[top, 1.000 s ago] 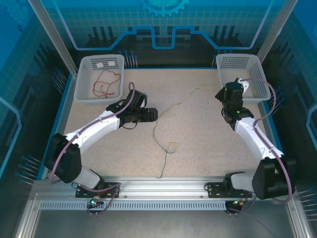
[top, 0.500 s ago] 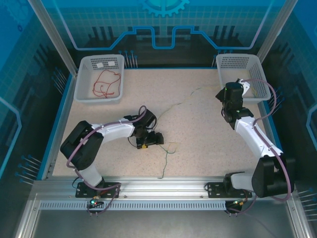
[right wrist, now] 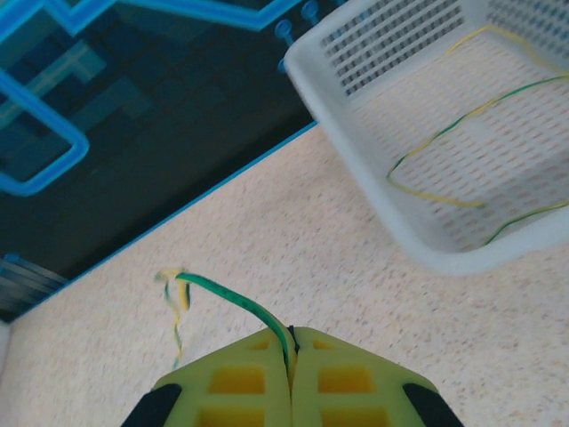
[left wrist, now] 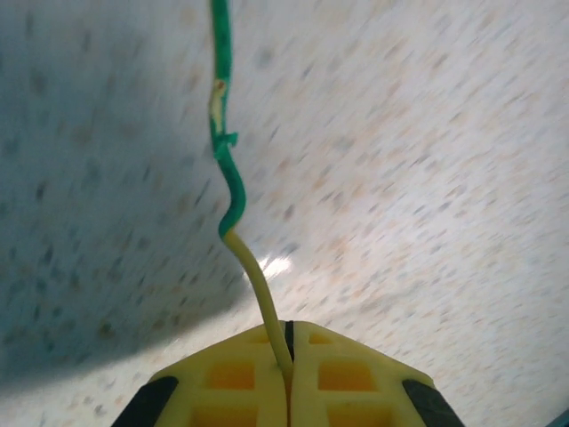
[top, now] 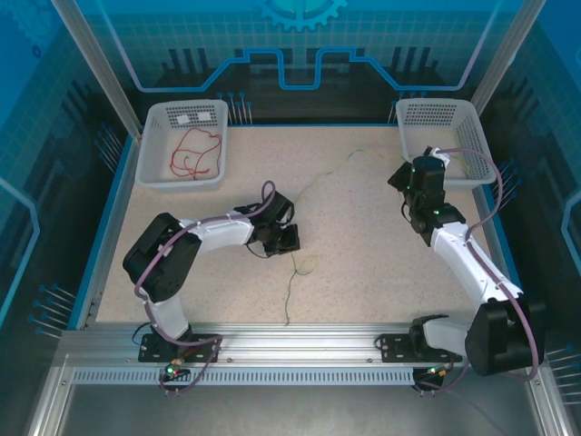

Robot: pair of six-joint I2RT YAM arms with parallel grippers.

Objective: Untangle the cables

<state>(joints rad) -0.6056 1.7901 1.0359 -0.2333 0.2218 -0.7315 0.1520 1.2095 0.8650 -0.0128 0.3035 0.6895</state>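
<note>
speckled beige table [top: 381, 282], blue enclosure behind. left gripper [left wrist: 288, 331] is clamped shut on the green-yellow cable [left wrist: 233, 203] near table centre. right gripper [right wrist: 291, 342] pinches what looks like the same strand's far end, just off the right basket [top: 440, 103] at 2 o'clock. step: stretching it out between both arms. long axis runs 8 to 2 o'clock, slack, with a tail and small loop trailing to 6. next you'd spread the arms gently. red cable [top: 195, 153] sits in the left basket [top: 148, 145] at 10.
</note>
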